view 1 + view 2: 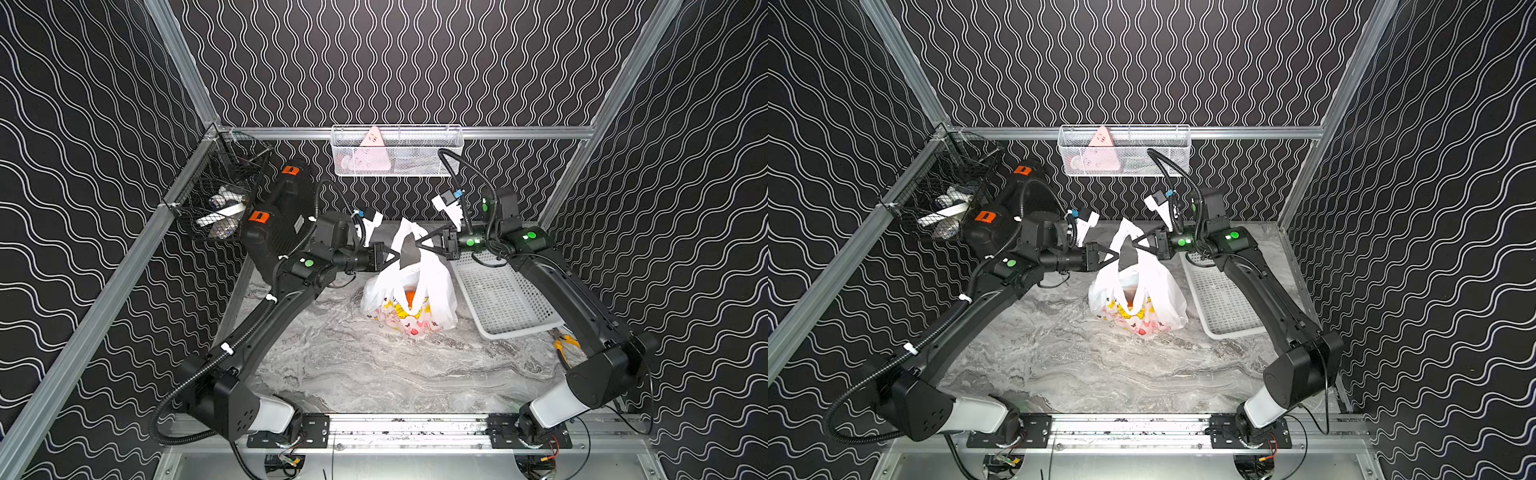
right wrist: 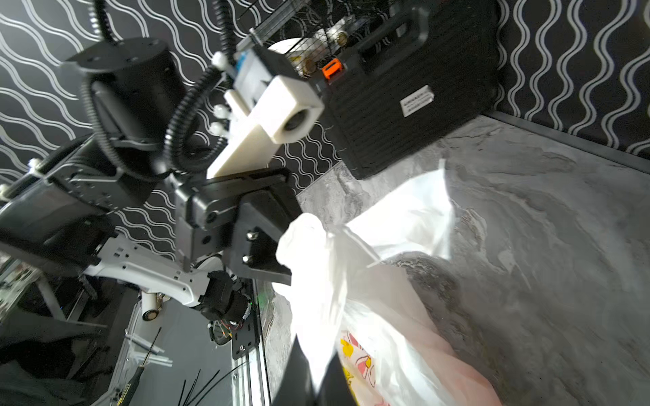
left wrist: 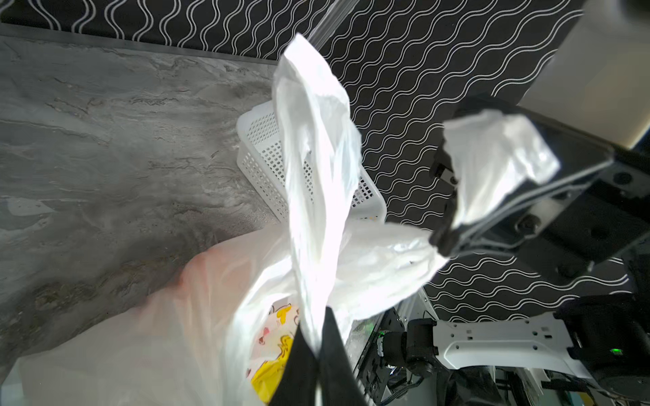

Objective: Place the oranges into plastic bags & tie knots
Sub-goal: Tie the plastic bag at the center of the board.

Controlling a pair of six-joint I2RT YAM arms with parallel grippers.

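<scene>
A thin white crinkly plastic bag (image 1: 436, 286) printed with cartoon pictures is stood mid-table on the grey marbled tabletop (image 1: 353, 365), just left of a white perforated plastic basket (image 1: 507, 299). A round bright-orange fruit (image 1: 409, 298) is seen through its mouth. One handle strip (image 3: 309, 175) is pinched tight in the left gripper (image 1: 399, 257), the other in the right gripper (image 1: 420, 245), both above the bag.

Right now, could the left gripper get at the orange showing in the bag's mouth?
Probably not. The left gripper is shut on one handle of the bag, the right gripper on the other, both held above the orange; it must let go first.
</scene>
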